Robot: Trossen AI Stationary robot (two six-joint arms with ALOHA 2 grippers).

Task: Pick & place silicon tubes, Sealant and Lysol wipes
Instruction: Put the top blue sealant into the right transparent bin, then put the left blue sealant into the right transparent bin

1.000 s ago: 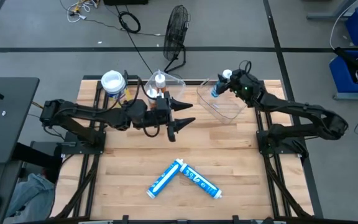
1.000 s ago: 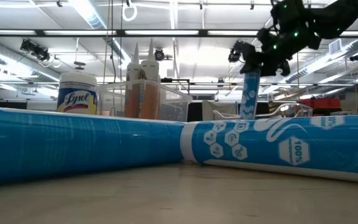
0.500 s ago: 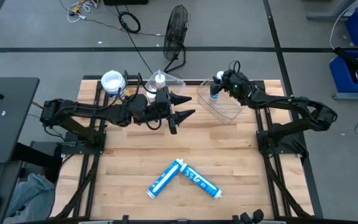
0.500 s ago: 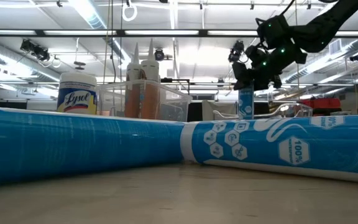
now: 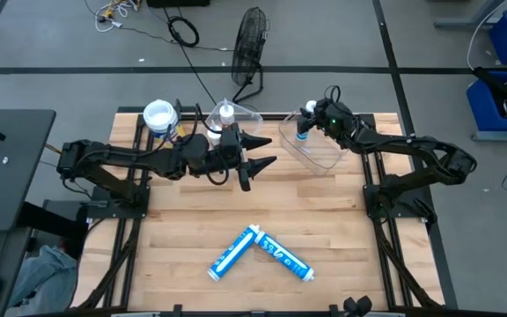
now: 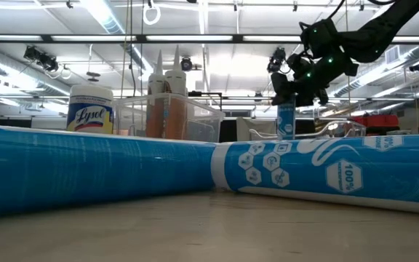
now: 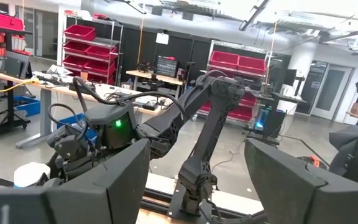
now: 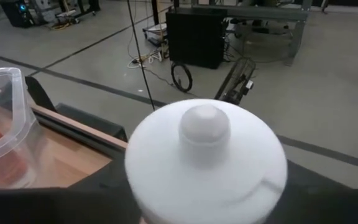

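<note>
My right gripper [image 5: 307, 118] is at the far right of the table, opening around the top of an upright blue-white tube [image 6: 287, 120]. The tube stands inside a clear bin [image 5: 317, 151]. My left gripper [image 5: 267, 151] hovers open over the table's middle with nothing between its fingers [image 7: 197, 180]. Two more blue-white tubes [image 5: 234, 251] [image 5: 286, 257] lie on their sides in a V near the front edge. The Lysol wipes [image 5: 159, 117] stand upright on their base at the far left. My right gripper is around the tube at its upper end, just under the white cap [image 8: 204, 155], with one finger on either side. The fingers come in from the table's right, slanting a little down. The tube is upright, and the front tube hides its lower end in the bin.
A second clear bin [image 5: 231, 119] holding upright orange tubes [image 6: 167, 109] stands at the far edge between the wipes and my left gripper. The wood between the bins and the two lying tubes is bare. A floor fan [image 5: 249, 44] stands beyond the far edge.
My right gripper has moved down and toward the table's left with the upright tube, lowering it into the clear bin. The arm has kept still over the last half second.
</note>
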